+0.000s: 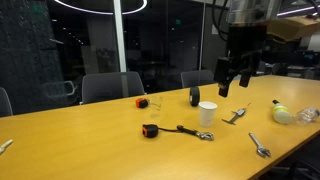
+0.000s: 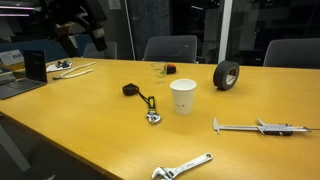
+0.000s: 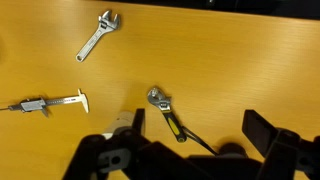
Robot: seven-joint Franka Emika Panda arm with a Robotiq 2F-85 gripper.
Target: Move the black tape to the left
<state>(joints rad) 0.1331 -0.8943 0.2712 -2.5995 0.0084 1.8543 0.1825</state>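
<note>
The black tape (image 1: 195, 97) stands on its edge on the wooden table (image 1: 100, 140), just behind the white cup (image 1: 207, 112). Both exterior views show it (image 2: 227, 74). My gripper (image 1: 237, 80) hangs open and empty above the table, to the right of the tape and higher than it. In an exterior view it is at the top left (image 2: 85, 42), far from the tape. In the wrist view the fingers (image 3: 197, 128) are wide apart over a small yellow-handled wrench (image 3: 165, 110). The tape is out of the wrist view.
A black-and-orange gadget (image 2: 131, 89) with a cord lies near the white cup (image 2: 183, 96). A caliper (image 2: 255, 127) and a large wrench (image 2: 182, 167) lie nearer the table edge. A laptop (image 2: 25, 75) sits at one end. Chairs stand behind the table.
</note>
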